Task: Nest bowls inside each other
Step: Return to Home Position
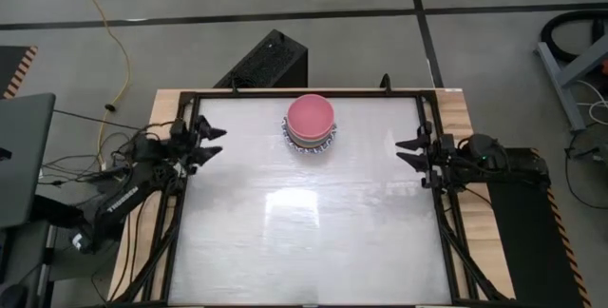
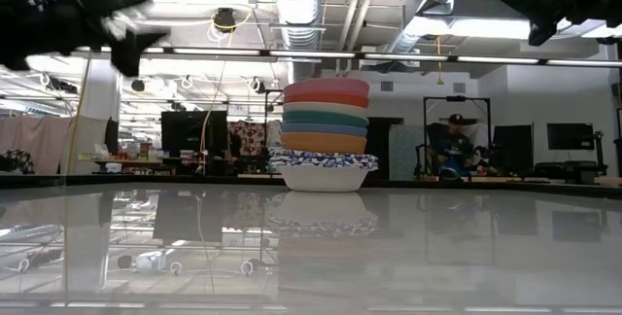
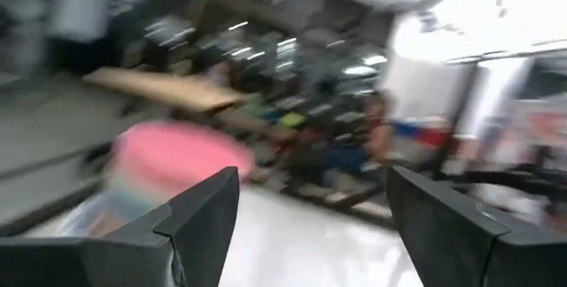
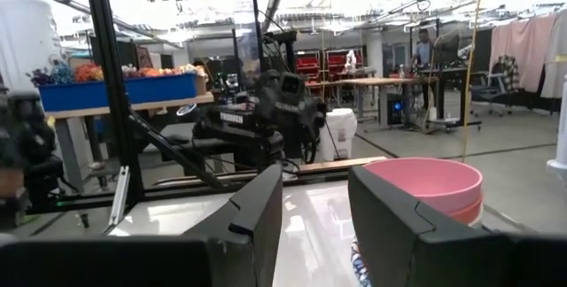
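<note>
The bowls stand nested in one stack near the table's far edge, at its middle. A pink bowl tops it, and a white bowl with a blue patterned rim carries it on the table. In the low view red, cream, teal, blue and orange bowls sit between them. My left gripper hovers open at the table's left edge, left of the stack, with nothing between its fingers. At the right edge my right gripper is open and holds nothing.
A black frame runs round the glossy white tabletop. The whole near half of the table lies bare. A dark box stands on the floor behind the far edge. Beyond the table a person sits in the room.
</note>
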Action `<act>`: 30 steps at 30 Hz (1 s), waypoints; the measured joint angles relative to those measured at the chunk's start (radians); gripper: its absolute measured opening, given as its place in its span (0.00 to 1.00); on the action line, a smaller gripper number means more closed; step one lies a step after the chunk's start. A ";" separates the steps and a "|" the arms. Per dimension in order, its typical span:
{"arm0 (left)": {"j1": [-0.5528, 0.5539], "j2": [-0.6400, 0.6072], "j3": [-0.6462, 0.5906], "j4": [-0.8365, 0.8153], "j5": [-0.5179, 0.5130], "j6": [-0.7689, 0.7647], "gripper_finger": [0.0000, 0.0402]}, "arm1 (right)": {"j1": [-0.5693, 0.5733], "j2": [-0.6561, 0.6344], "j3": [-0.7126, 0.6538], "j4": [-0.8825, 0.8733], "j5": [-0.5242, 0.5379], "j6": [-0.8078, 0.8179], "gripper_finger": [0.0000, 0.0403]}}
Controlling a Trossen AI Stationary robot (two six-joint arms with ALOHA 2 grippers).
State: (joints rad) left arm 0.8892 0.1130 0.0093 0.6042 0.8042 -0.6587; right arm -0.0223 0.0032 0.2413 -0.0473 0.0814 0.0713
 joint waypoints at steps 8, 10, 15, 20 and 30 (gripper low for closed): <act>-0.181 -0.109 0.000 -0.508 -0.310 0.219 0.68 | 0.003 0.002 0.000 -0.010 0.002 0.015 0.38; -0.257 -0.113 0.000 -0.504 -0.397 0.218 0.68 | 0.003 0.002 0.000 -0.024 0.010 0.011 0.38; -0.481 -0.109 0.000 -0.538 -0.639 0.265 0.68 | 0.002 0.002 -0.001 -0.062 0.021 0.011 0.38; -0.651 -0.109 -0.001 -0.553 -0.865 0.308 0.68 | 0.001 0.002 -0.001 -0.126 0.024 0.001 0.38; -0.708 -0.109 -0.002 -0.559 -0.894 0.313 0.68 | 0.001 0.000 -0.155 -0.037 0.148 -0.006 0.38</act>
State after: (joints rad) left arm 0.1814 0.0036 0.0074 0.0452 -0.0901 -0.3455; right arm -0.0216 0.0036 0.0861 -0.0845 0.2292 0.0651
